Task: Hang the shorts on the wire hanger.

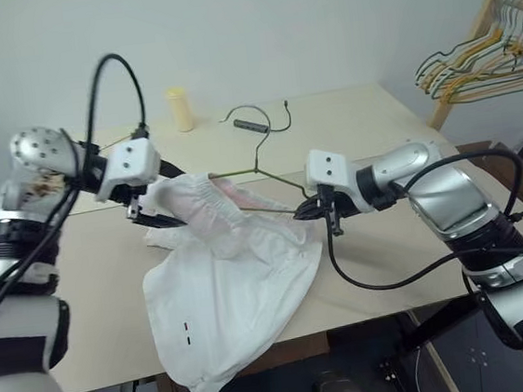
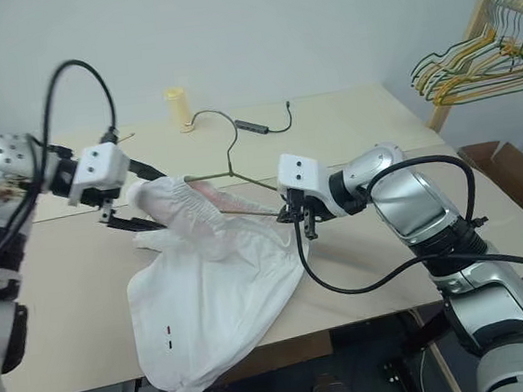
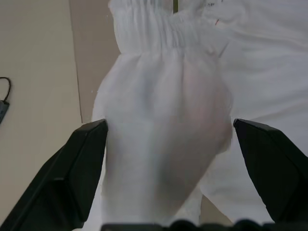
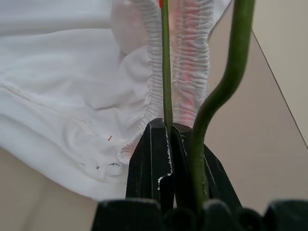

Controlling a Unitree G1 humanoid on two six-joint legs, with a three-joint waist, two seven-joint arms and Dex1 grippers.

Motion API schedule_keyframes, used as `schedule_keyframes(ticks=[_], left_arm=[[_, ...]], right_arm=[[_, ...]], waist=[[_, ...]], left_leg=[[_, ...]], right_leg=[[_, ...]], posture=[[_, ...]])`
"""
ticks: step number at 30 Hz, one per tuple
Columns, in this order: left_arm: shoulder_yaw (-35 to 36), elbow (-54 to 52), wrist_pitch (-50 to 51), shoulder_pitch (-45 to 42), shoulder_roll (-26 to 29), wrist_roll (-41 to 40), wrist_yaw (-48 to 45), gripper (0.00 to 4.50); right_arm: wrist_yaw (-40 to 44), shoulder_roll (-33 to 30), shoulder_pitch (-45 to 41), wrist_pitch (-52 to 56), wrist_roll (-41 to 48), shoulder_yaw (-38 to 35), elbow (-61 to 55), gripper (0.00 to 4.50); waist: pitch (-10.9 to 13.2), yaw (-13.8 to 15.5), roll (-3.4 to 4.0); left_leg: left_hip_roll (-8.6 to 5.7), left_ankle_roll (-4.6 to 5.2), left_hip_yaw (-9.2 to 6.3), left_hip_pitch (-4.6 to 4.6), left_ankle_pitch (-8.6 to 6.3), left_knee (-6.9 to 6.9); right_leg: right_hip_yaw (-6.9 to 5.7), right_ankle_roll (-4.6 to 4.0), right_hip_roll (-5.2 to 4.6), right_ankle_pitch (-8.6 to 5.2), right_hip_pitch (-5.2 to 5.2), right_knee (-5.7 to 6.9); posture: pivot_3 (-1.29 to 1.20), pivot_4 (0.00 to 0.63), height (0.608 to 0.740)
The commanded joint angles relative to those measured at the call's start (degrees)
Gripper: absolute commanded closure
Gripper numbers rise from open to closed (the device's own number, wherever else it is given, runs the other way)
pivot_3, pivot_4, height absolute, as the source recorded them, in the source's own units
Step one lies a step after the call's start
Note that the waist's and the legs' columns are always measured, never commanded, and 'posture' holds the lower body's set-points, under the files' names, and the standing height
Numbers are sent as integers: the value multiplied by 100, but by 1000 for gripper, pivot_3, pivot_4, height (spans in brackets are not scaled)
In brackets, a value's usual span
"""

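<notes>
The right gripper is closed on the lower bar of the hanger, at its right corner, and holds it above the table with the hook toward the far side. This grip keeps the wire steady so the cloth can slide along it.

The shorts are already partly on: the bar goes into the gathered waistband, and the rest of the cloth hangs down onto the table and over its near edge.

The left gripper is at the waistband end of the shorts. Its fingers are wide open with a bulge of cloth between them, not pinched yet. I think it is placed there to take the waistband and pull it further along the bar.
</notes>
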Motion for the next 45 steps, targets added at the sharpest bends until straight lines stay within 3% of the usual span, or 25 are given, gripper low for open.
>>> schedule_keyframes(ticks=[1,3,14,19,25,33,38,45], left_arm=[[56,383,-237,-274,-244,230,3,394],[120,522,-257,-289,-388,255,-21,862],[193,538,-170,-116,-365,55,-28,4376],[276,337,257,-36,-336,-95,-28,4446],[419,-86,806,277,-87,-349,-28,4500],[1015,-758,1582,962,140,-531,139,4500],[1225,-994,1840,1174,133,-540,373,4500],[1305,-1203,2018,1280,32,-551,546,4500]], right_arm=[[45,-22,-128,-63,44,-94,-292,4500],[38,-24,-116,-16,64,-113,-359,4500],[61,-50,-82,238,246,-258,-536,4500],[31,-29,37,-136,242,-355,-563,4500],[-619,-139,357,-64,93,-819,-361,2728],[-1796,-108,1827,126,592,-2733,-603,36],[-1979,157,2836,-27,975,-3091,-966,36],[-2195,1160,2911,-324,865,-1933,-886,36]], waist=[[0,-15,0],[-1,-52,-1],[0,-307,0],[-1,-359,0],[-1,-436,0],[-2,-397,-3],[-2,-370,-3],[-2,-461,-3]], left_leg=[[0,0,0,-5,0,0],[0,0,0,-25,0,4],[-5,1,-13,-46,1,11],[-4,1,-27,-45,1,11],[-7,1,-66,-46,1,12],[-10,1,-72,-41,1,10],[-11,1,-68,-33,2,15],[-3,1,-58,29,3,15]], right_leg=[[1,0,0,0,-8,1],[2,0,0,0,-30,8],[1,0,-8,1,-48,14],[1,0,-7,1,-47,16],[1,1,-9,1,-47,18],[-2,2,-13,1,-42,24],[4,2,-11,0,-39,48],[24,2,4,0,0,70]], posture=[[-97,0,740],[-109,0,740],[-122,0,740],[-122,0,740],[-129,0,740],[-121,3,740],[-125,12,740],[-121,13,740]])
